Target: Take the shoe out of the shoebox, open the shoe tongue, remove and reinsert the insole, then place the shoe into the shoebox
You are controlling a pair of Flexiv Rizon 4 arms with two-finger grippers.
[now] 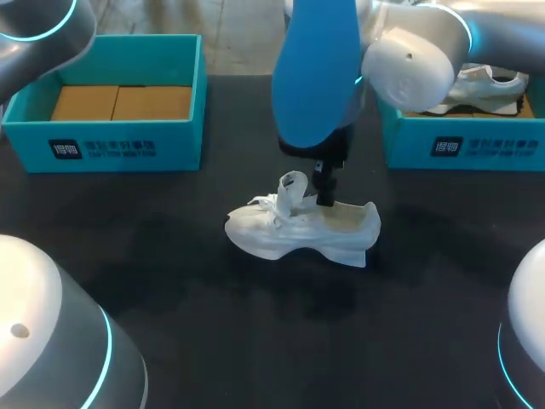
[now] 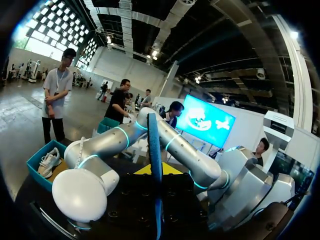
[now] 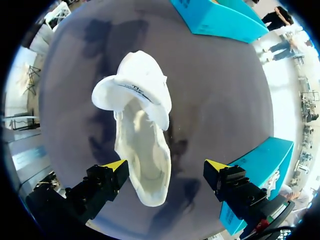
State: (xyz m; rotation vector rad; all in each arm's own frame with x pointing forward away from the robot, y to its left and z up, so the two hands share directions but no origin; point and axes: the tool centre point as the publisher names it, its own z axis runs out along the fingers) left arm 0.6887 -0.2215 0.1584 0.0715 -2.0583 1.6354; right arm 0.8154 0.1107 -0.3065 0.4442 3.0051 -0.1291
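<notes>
A white shoe [image 1: 302, 226] lies on its sole mid-table, tongue [image 1: 292, 189] pulled upright. In the right wrist view its cream inside [image 3: 145, 160] is laid open below the raised tongue [image 3: 132, 90]. My right gripper [image 1: 324, 189] hangs just over the shoe's mouth, open [image 3: 165, 166], with the heel between its tips and touching neither. My left gripper [image 2: 156, 170] is held high and is shut on a blue insole [image 2: 154, 150], seen edge-on between its yellow tips. In the head view, the insole [image 1: 315, 77] is a large blue shape in front of my right arm.
A teal shoebox [image 1: 111, 145] with a cardboard floor stands at the back left. A second teal box [image 1: 464, 145] at the back right holds another white shoe [image 1: 485, 89]. Black tabletop [image 1: 255, 324] lies in front of the shoe.
</notes>
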